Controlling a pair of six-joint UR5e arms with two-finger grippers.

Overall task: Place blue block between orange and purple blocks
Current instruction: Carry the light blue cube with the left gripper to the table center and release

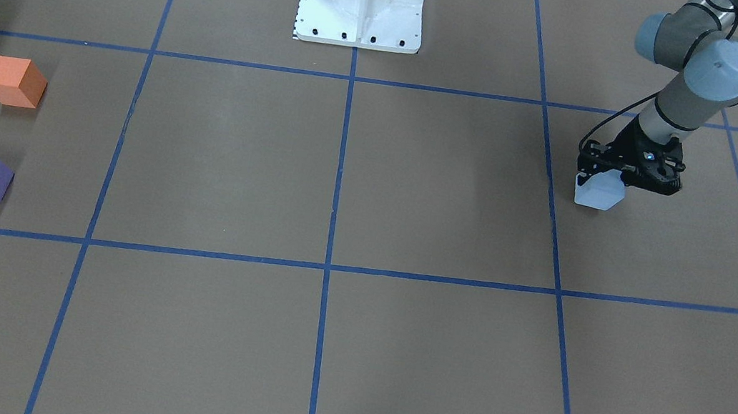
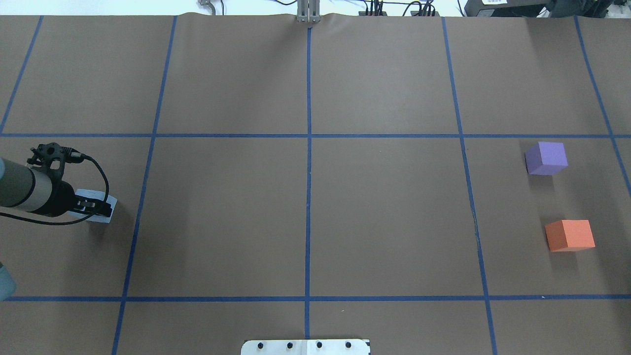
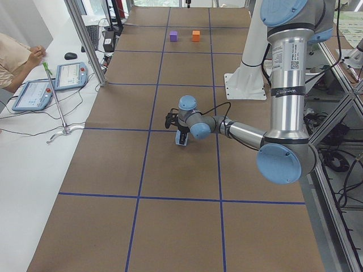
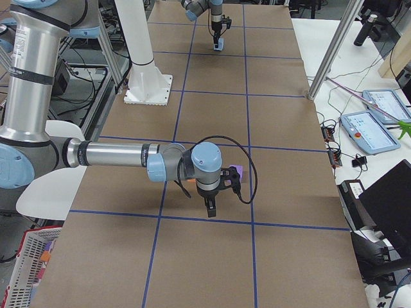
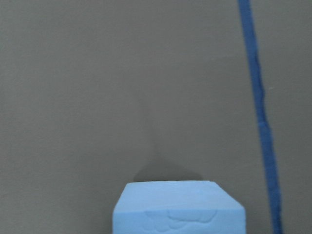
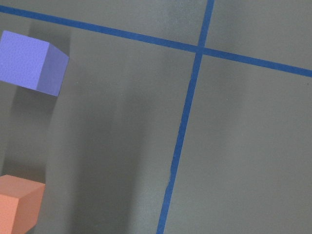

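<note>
The light blue block (image 1: 598, 193) is at the table's left side, held between the fingers of my left gripper (image 1: 605, 182). It also shows in the overhead view (image 2: 98, 199) and at the bottom of the left wrist view (image 5: 178, 208), with its shadow on the paper. The orange block (image 2: 570, 234) and the purple block (image 2: 545, 158) sit far off at the right side, a gap between them. My right gripper (image 4: 211, 208) shows only in the exterior right view, hanging near the purple block (image 4: 236, 171); I cannot tell whether it is open or shut.
Brown paper with blue tape grid lines (image 2: 308, 197) covers the table. The robot's white base (image 1: 362, 0) stands at the robot's edge. Tablets and cables (image 4: 366, 122) lie on the side bench beyond the table.
</note>
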